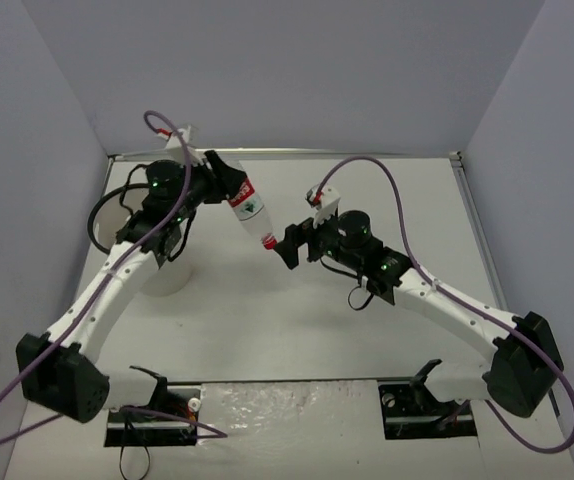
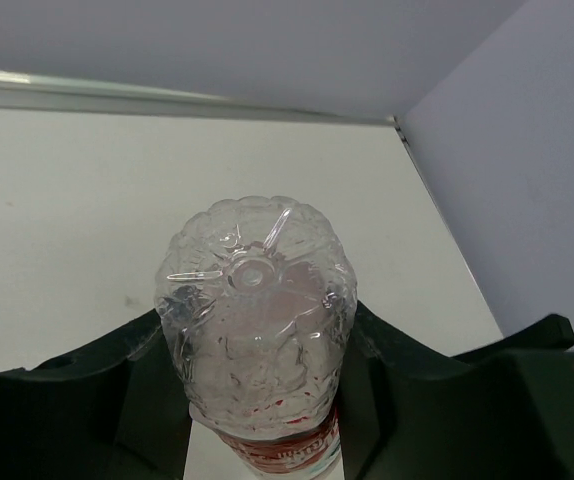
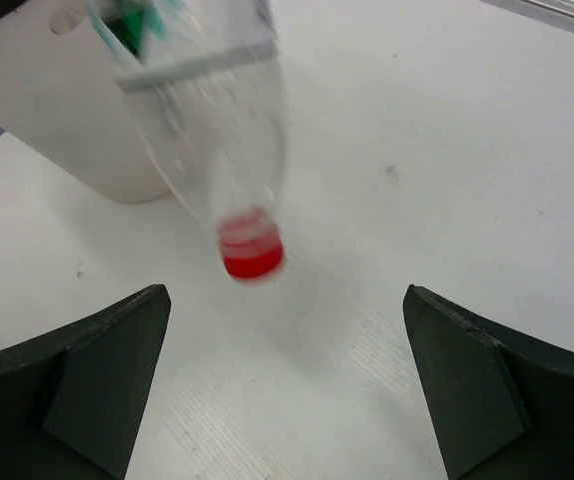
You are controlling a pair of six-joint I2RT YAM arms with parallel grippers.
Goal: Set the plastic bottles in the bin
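Note:
My left gripper (image 1: 219,176) is shut on the red-labelled bottle (image 1: 249,206), held in the air and tilted with its red cap down and to the right. In the left wrist view the bottle's clear base (image 2: 257,300) faces the camera between the dark fingers (image 2: 87,390) of the gripper (image 2: 257,345). The white bin (image 1: 167,277) stands at the left, mostly hidden under the left arm. My right gripper (image 1: 289,246) is open and empty just right of the cap. In the right wrist view the gripper (image 3: 287,390) sits below the blurred bottle (image 3: 252,250), with the bin (image 3: 67,120) behind it. The other bottles are out of view.
Grey walls close the table on the left, back and right. The table's back edge (image 2: 167,100) runs behind the bottle. Purple cables (image 1: 397,190) loop over both arms.

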